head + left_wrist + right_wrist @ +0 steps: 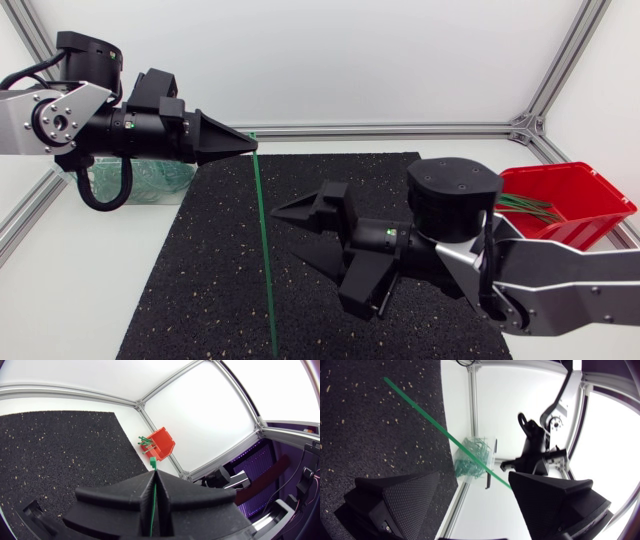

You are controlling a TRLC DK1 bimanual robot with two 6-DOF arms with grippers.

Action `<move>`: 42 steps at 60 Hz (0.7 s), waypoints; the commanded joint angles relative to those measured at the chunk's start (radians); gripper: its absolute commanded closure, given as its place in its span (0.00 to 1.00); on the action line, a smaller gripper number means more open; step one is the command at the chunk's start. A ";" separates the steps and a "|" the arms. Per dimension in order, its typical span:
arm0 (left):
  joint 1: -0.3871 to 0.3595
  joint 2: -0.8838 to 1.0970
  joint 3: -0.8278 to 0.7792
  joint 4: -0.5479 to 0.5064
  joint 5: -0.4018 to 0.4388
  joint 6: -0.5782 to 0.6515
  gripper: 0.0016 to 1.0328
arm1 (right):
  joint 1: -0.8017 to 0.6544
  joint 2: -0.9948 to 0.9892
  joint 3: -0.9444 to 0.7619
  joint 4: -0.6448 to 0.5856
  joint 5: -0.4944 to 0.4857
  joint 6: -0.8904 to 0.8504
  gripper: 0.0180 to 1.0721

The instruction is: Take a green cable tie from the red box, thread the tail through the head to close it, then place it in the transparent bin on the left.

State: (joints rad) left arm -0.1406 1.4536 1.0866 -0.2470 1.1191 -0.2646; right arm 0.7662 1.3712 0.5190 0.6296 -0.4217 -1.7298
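Nearest me, the right hand (286,230) is hovering low over the black mat (200,280) on the worktop (70,290), its two fingers spread wide and gripping nothing. The green cable tie (265,250) is hanging just beside its upper fingertip, and I cannot make out any contact. Further back, the left hand (245,147) is clenching the tie near its head end, so the strap is dangling straight down across the mat. Beyond that hand, the transparent bin (150,185) is sitting with a tangle of green ties inside, and off to the far right the red box (585,215) is holding more stock. I am judging the pick-up done. The tail is not yet threaded through the head, so the closing and the drop into the bin are both remaining.
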 commanded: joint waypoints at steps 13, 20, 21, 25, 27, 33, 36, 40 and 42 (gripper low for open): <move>0.006 0.048 0.026 -0.032 0.031 0.015 0.96 | 0.093 0.017 -0.066 -0.010 -0.071 -0.106 0.29; 0.010 0.065 0.027 -0.040 0.047 0.016 0.96 | 0.133 0.042 -0.089 0.018 -0.063 -0.117 0.29; 0.012 0.065 0.027 -0.041 0.048 0.016 0.96 | 0.137 0.048 -0.093 0.021 -0.061 -0.117 0.29; 0.012 0.065 0.027 -0.044 0.053 0.016 0.96 | 0.151 0.074 -0.108 0.033 -0.060 -0.125 0.29; 0.012 0.065 0.027 -0.044 0.054 0.016 0.96 | 0.157 0.088 -0.119 0.044 -0.060 -0.137 0.33; 0.012 0.067 0.029 -0.044 0.054 0.016 0.96 | 0.171 0.101 -0.136 0.062 -0.061 -0.145 0.43; 0.012 0.068 0.027 -0.044 0.054 0.016 0.96 | 0.179 0.100 -0.142 0.062 -0.063 -0.145 0.44; 0.013 0.071 0.027 -0.044 0.054 0.018 0.96 | 0.191 0.095 -0.149 0.062 -0.063 -0.145 0.50; 0.013 0.073 0.027 -0.044 0.054 0.018 0.96 | 0.197 0.097 -0.154 0.064 -0.063 -0.145 0.55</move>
State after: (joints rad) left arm -0.1375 1.5047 1.0878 -0.2840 1.1549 -0.2638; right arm 0.9443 1.4609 0.3897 0.6777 -0.4793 -1.8423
